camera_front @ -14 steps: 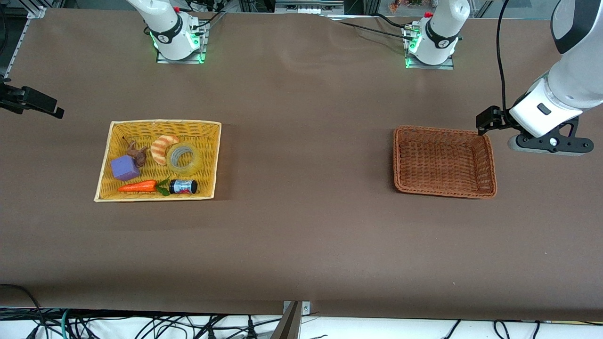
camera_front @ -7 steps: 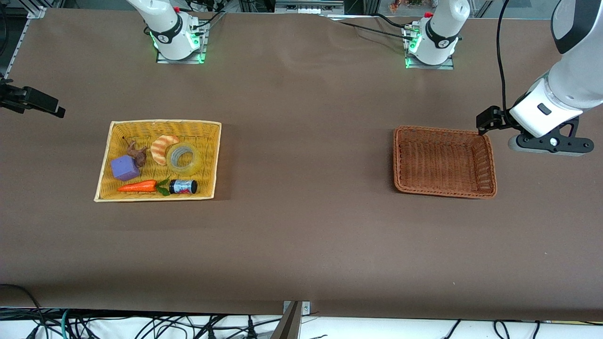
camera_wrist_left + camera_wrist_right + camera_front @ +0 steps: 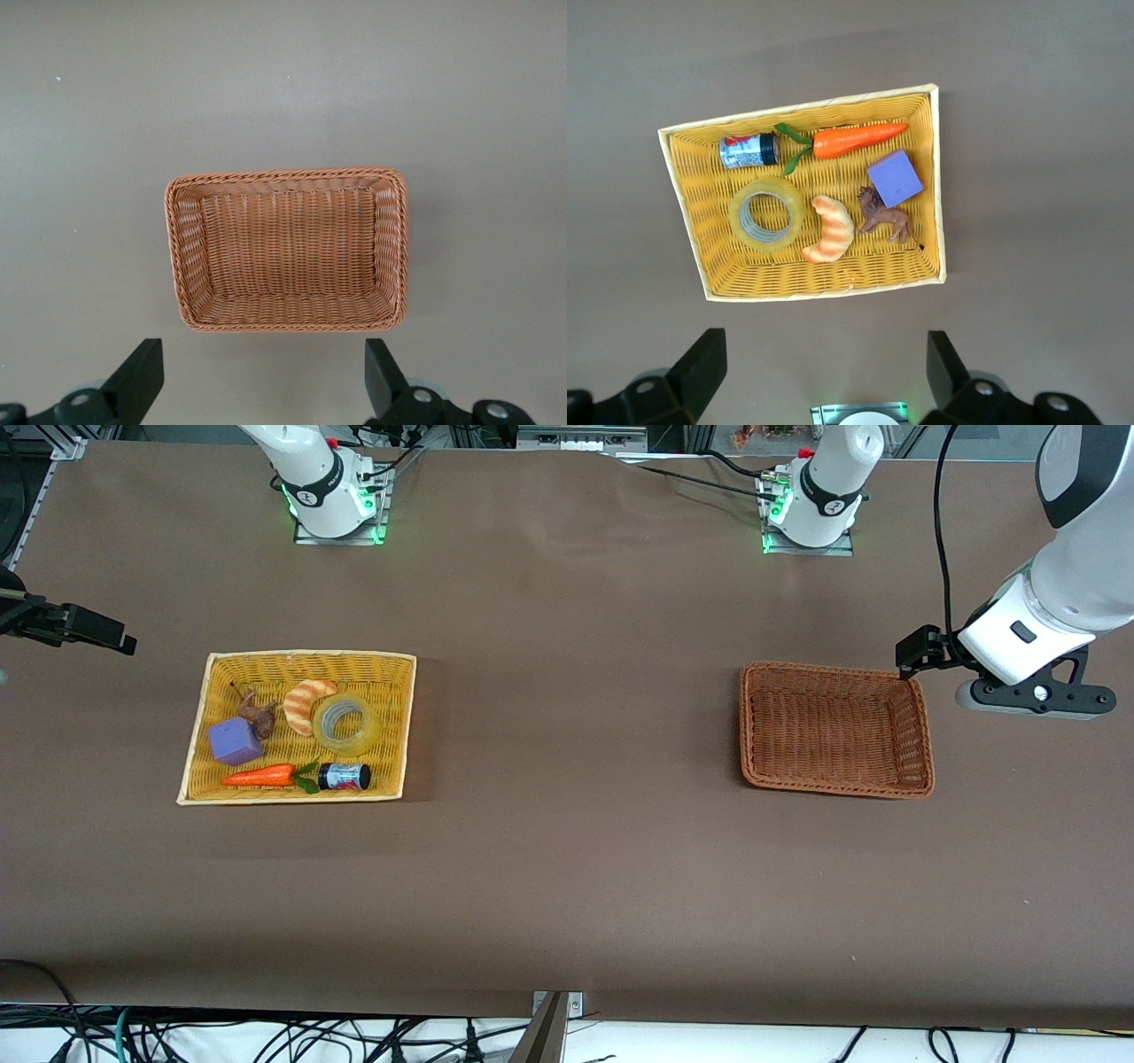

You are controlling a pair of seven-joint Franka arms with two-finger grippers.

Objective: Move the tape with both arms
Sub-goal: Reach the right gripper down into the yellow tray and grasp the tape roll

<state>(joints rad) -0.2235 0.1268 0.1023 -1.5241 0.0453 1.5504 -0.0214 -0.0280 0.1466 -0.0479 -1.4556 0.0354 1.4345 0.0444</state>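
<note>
The right end effector (image 3: pixel 819 372) is held released, high over the table near the yellow basket (image 3: pixel 400 726); the left end effector (image 3: pixel 264 381), likewise released, is held up beside the brown basket (image 3: pixel 921 731). The tape (image 3: pixel 345 724) is seen lying flat in the yellow basket, touching the croissant (image 3: pixel 306 702).

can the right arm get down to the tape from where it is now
Probably yes. The right gripper hangs open, high above the yellow basket, and the tape lies flat there with nothing on top. The croissant sits close beside it, so a finger on that side has little room.
</note>
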